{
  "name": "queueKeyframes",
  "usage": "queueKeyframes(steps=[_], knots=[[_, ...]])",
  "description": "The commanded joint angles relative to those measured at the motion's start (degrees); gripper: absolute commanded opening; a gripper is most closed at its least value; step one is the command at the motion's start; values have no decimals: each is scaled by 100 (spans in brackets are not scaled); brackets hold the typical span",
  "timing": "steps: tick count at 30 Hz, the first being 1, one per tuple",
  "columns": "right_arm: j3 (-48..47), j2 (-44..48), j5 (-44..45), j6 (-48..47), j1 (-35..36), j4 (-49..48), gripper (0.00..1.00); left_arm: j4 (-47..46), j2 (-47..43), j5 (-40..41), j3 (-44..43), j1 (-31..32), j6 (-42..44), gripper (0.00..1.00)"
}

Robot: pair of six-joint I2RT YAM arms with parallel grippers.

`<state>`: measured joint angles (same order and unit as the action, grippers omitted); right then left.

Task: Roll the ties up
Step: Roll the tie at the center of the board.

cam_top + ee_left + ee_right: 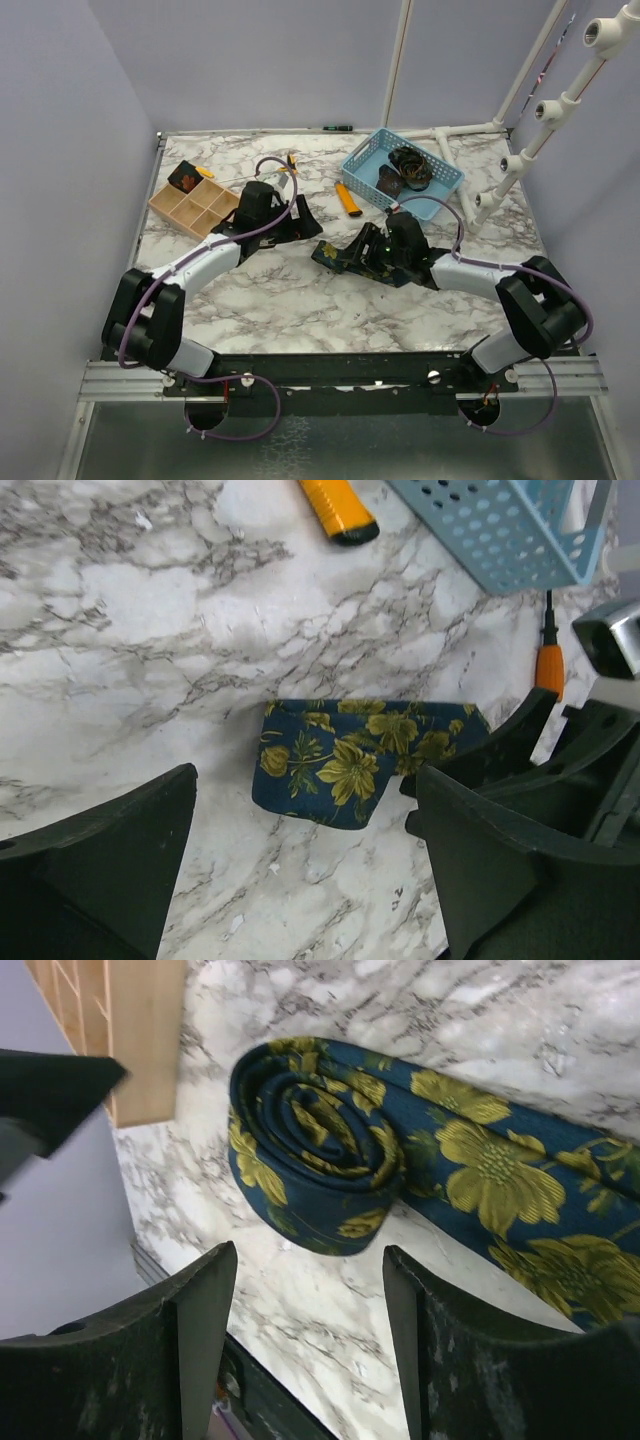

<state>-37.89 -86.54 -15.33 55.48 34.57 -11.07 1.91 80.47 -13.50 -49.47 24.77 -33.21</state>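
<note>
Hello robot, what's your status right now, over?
Both jaws open, empty. Floral tie part-rolled, tail lying flat. Orange tool nearby, not in the way.

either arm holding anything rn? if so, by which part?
Nothing is held. The left gripper and right gripper both have their jaws open. The navy floral tie lies on the table, its rolled end just ahead of the right gripper, ungripped.

navy tie runs off the right wrist view.
</note>
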Motion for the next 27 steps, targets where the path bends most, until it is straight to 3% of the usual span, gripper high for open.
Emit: queueKeyframes(steps=[1, 9, 17, 27], knots=[[-168, -267, 93, 355, 52, -592, 64, -303, 532, -1376, -47, -204, 197, 92], [-613, -594, 532, -50, 50, 204, 54, -416, 958, -1807, 12, -405, 498, 98], [-1005, -948, 406, -472, 50, 303, 53, -521, 1206, -1812, 50, -421, 446, 99], [-1142, -1027, 475, -864, 50, 568, 53, -871, 1133, -1056, 428, -594, -96, 99]])
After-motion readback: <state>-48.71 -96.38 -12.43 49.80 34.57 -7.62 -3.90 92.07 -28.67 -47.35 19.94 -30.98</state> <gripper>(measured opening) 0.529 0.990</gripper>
